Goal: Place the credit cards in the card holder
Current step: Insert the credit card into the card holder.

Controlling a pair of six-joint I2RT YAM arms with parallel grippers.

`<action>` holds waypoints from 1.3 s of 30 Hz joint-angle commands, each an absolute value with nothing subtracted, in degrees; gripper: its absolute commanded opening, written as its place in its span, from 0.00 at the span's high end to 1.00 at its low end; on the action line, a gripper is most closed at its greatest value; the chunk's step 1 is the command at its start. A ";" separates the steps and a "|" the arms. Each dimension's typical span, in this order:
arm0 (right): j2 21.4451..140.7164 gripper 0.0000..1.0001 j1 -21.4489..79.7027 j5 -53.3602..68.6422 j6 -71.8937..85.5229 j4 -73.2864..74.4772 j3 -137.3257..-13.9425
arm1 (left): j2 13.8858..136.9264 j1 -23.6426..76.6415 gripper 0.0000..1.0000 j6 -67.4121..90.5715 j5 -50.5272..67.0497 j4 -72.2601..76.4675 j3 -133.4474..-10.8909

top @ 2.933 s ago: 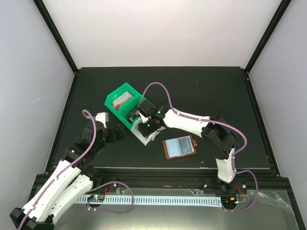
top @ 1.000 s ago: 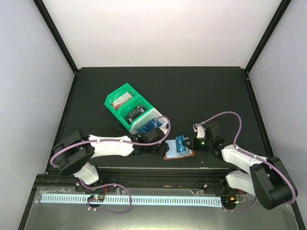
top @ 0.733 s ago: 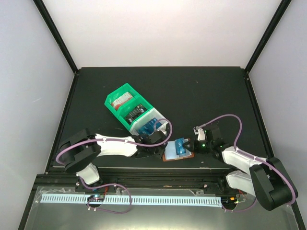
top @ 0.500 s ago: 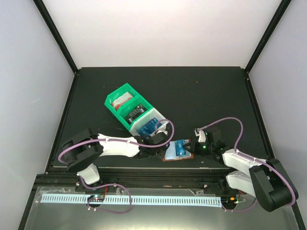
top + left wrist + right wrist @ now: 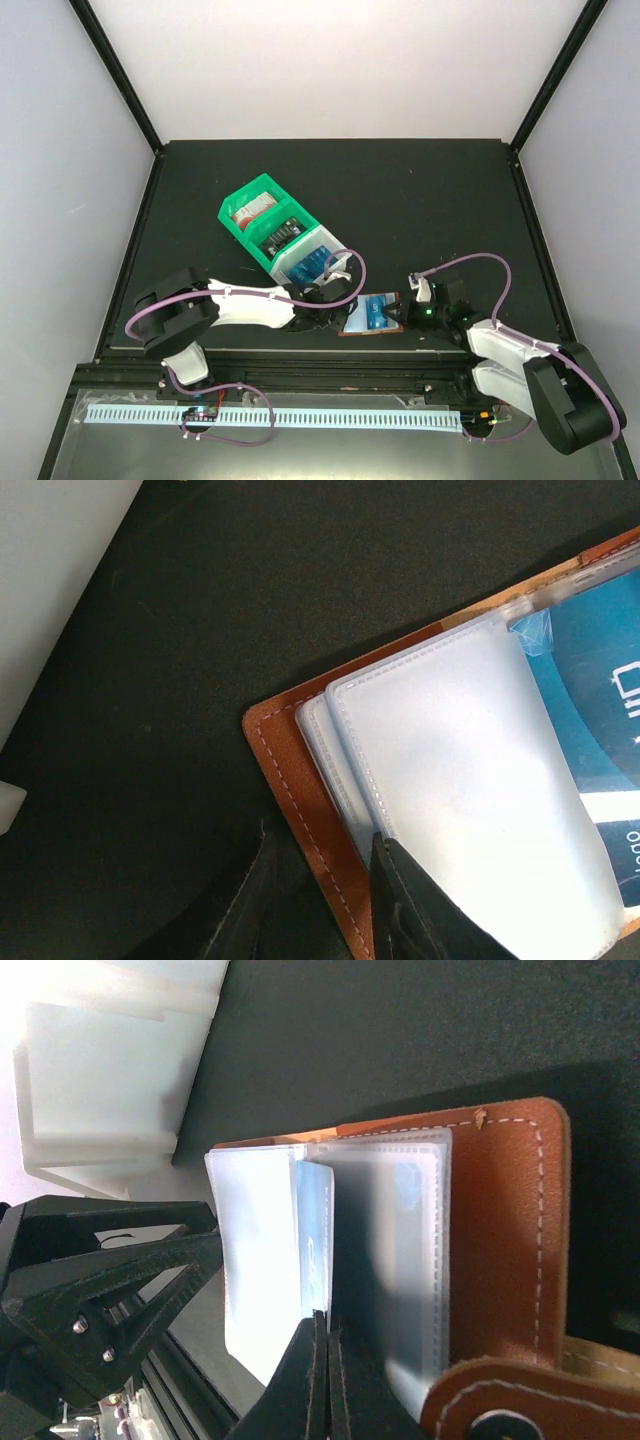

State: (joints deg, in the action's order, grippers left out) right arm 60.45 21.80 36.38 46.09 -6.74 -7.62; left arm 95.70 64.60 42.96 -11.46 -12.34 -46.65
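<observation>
The brown card holder (image 5: 351, 329) lies open near the table's front edge, its clear pockets (image 5: 470, 780) facing up. My left gripper (image 5: 324, 317) has closed in on its left edge. The leather border (image 5: 285, 765) sits between the narrow jaws (image 5: 320, 852), and one finger (image 5: 410, 905) rests on the pocket stack. My right gripper (image 5: 401, 312) is shut on a blue credit card (image 5: 316, 1230), whose far edge stands between a lifted clear pocket (image 5: 260, 1250) and the other pockets (image 5: 395, 1260). More credit cards lie in the bins: blue (image 5: 310, 266), black (image 5: 281, 236) and red/white (image 5: 250, 211).
A green bin (image 5: 262, 188) and the white bin (image 5: 335, 245) joined to it stand just behind the left gripper, on the black mat. The table's front rail (image 5: 330, 350) runs close below the card holder. The white bin's wall (image 5: 110, 1070) shows at the upper left of the right wrist view.
The left jaws have narrowed onto the holder's left edge. My right gripper has moved down toward the front edge with the blue card, which now lies lower over the holder.
</observation>
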 commanded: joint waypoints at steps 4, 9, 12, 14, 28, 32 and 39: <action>64.31 0.99 21.74 38.94 48.66 -12.19 -6.03 | 97.58 65.11 0.75 44.18 -12.48 -15.97 -47.31; 67.33 0.99 21.79 39.55 49.87 -16.36 -5.68 | 97.47 65.21 0.77 44.21 -12.70 -16.16 -47.42; 68.67 0.99 21.80 40.01 50.52 -18.71 -5.52 | 97.60 65.21 0.78 44.17 -12.74 -16.25 -47.49; 69.29 0.99 21.80 40.27 51.07 -20.39 -5.21 | 97.70 65.24 0.78 44.06 -12.67 -16.27 -47.59; 71.06 0.98 24.57 39.49 52.69 -21.93 -6.06 | 97.98 65.39 0.79 43.86 -11.94 -15.69 -47.56; 71.44 0.98 26.29 37.71 53.11 -21.70 -6.82 | 97.87 65.39 0.79 43.90 -11.95 -15.54 -47.58; 72.09 0.98 29.69 33.87 54.92 -21.83 -8.27 | 97.82 65.48 0.81 43.90 -11.76 -15.47 -47.54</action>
State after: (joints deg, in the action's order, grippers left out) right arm 71.16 27.68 37.80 53.74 -22.33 -7.18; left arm 95.74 64.93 43.72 -12.47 -12.80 -46.81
